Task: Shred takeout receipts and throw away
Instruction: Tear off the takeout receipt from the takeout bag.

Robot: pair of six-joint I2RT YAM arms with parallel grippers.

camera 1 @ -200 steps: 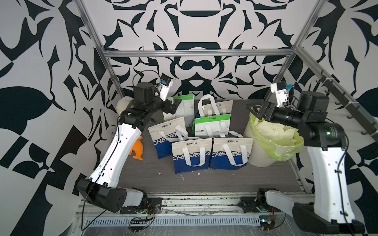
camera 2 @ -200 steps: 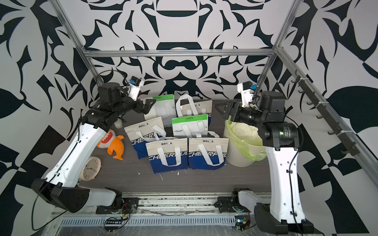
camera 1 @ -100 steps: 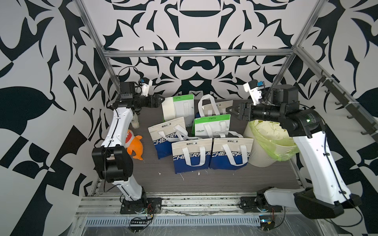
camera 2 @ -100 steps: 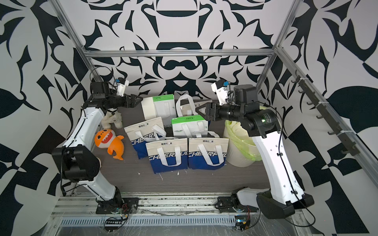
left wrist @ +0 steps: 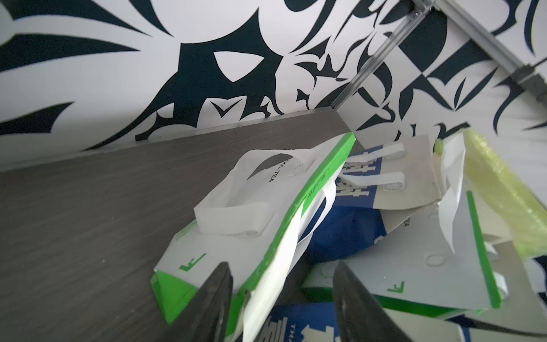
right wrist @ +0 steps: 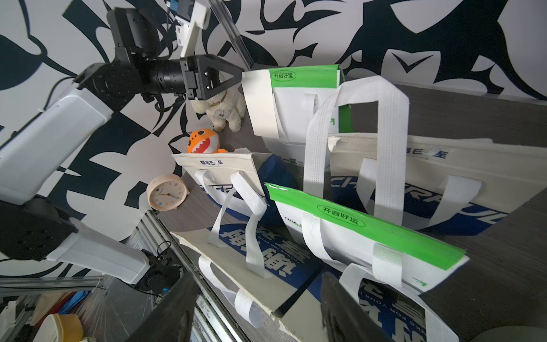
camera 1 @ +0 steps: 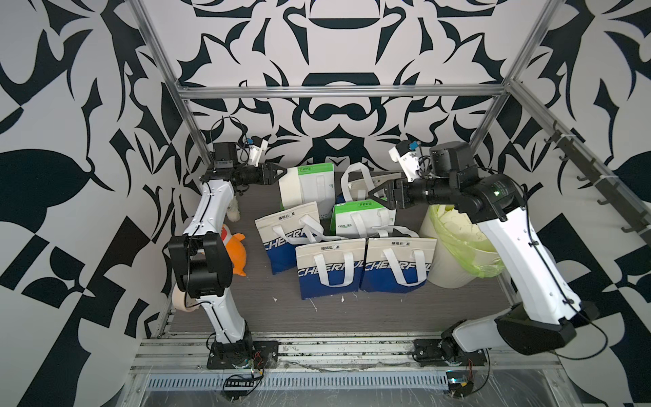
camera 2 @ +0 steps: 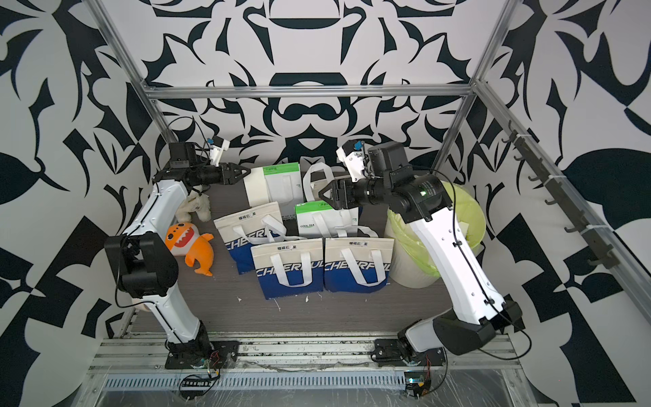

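**Left claw** [camera 1: 281, 172]: the jaws have narrowed from wide open and now stand a little apart, astride the upper corner of the plain cream-white rectangular paper receipt [camera 1: 291, 192]. The receipt lies against the white paper bag with the green top band [camera 1: 315, 186], at 11 o'clock on the dark wood-grain tabletop [camera 1: 352, 317]. You cannot yet count this as a firm pinch, because the left wrist view shows a gap beside the paper. By this reading the grasp is under way and tearing of this slip has not begun.

**Right claw** [camera 1: 374, 196]: the jaws are apart and empty, hovering above the second green-banded white bag [camera 1: 363, 220] near the centre.

**Against the earlier frames:** your left arm has come lower at 11 o'clock. Your right arm has left the cream bin with the lime-green liner [camera 1: 451, 267] at 3 o'clock and come toward the centre. The bags stand where they stood.
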